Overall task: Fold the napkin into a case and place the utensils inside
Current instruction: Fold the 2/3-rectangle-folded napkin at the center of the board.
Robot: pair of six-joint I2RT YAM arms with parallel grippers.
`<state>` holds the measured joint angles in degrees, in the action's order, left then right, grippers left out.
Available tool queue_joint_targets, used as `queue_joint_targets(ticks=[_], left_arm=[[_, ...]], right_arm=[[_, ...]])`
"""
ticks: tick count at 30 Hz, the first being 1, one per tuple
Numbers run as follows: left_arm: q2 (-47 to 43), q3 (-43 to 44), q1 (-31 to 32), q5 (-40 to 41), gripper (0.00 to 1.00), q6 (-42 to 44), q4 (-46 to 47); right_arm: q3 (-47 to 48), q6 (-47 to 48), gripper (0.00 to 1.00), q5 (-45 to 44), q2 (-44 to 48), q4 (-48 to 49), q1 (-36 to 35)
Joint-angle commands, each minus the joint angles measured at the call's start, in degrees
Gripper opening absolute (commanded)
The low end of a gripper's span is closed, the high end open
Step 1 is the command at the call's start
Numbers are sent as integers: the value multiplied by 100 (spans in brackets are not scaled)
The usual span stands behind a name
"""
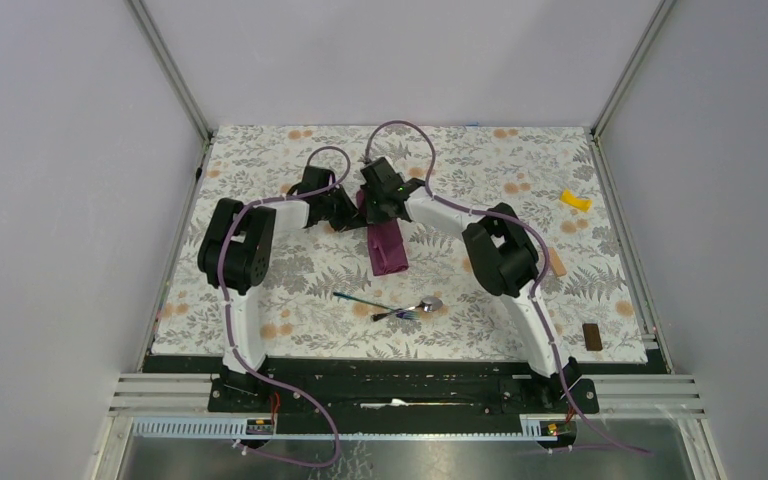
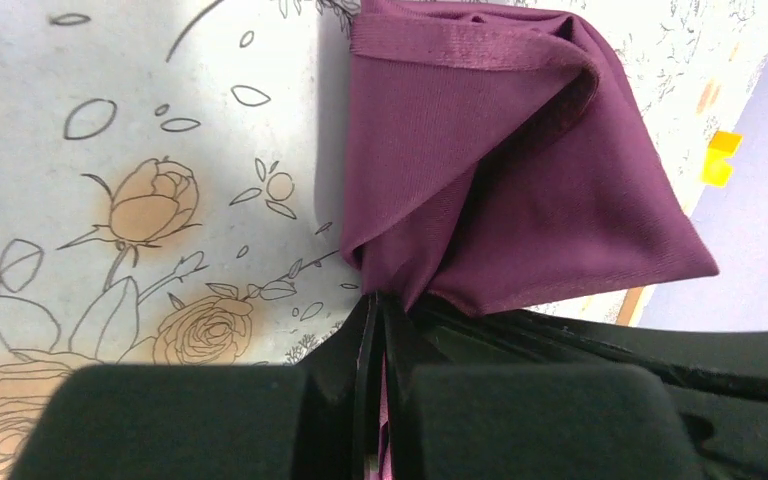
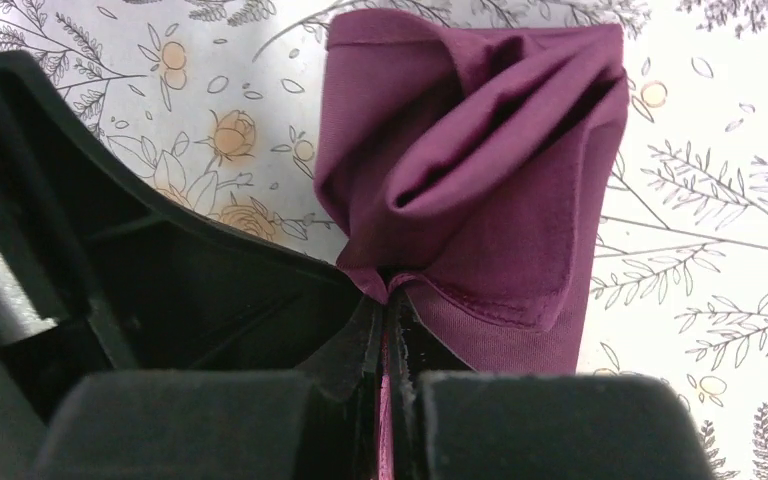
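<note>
napkin (image 1: 388,248): thin purple cloth, half-folded into a packet, lying just beyond the spoon (image 1: 428,304)
left jaws: clamped on the napkin's edge at the end away from the spoon
right jaws: pinched shut on that same end, right alongside
handling: light and floppy, probably slumps open, so grab hems or corners

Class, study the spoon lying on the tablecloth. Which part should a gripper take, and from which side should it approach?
Take the spoon by its slim handle, towards the free near-left end, coming straight down with the jaws across it. It lies flat, so only its top is open. The bowl is wide and rounded, and the other utensil seems to lie close by its neck.
</note>
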<state>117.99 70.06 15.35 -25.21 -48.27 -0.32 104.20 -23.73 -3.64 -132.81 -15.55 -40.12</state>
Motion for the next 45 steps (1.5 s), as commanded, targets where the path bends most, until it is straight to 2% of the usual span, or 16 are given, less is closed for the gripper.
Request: queue_joint_targets(ticks=[1, 4, 7, 10, 14, 20, 25, 35, 41, 45], left_arm=[[20, -73, 24, 349, 5, 159, 40], [-235, -302, 16, 489, 4, 169, 40], [-557, -522, 4, 577, 5, 127, 40], [-870, -751, -43, 527, 5, 33, 40], [-1311, -1104, -195, 279, 5, -72, 40], [-1898, -1350, -419, 99, 5, 166, -365], [-2155, -1478, -574, -10, 5, 382, -584], [-2631, -1716, -596, 144, 5, 667, -840], [-2655, -1823, -595, 182, 5, 687, -800], [-2633, -1838, -599, 148, 5, 670, -761]], right_arm=[[591, 378, 0, -100, -305, -260, -212], [590, 227, 0, 24, -327, -193, -186], [447, 21, 18, 417, -212, 4, -92], [53, -87, 29, 961, 49, 422, 44], [-431, 0, 39, 1446, 389, 986, 217], [-473, 423, 52, 2041, 510, 1190, 250], [-644, 586, 61, 1881, 721, 1367, 248], [-126, 669, 64, 1046, 465, 1058, 242], [169, 610, 59, 832, 264, 1042, 182], [399, 547, 51, 629, 124, 963, 114]])
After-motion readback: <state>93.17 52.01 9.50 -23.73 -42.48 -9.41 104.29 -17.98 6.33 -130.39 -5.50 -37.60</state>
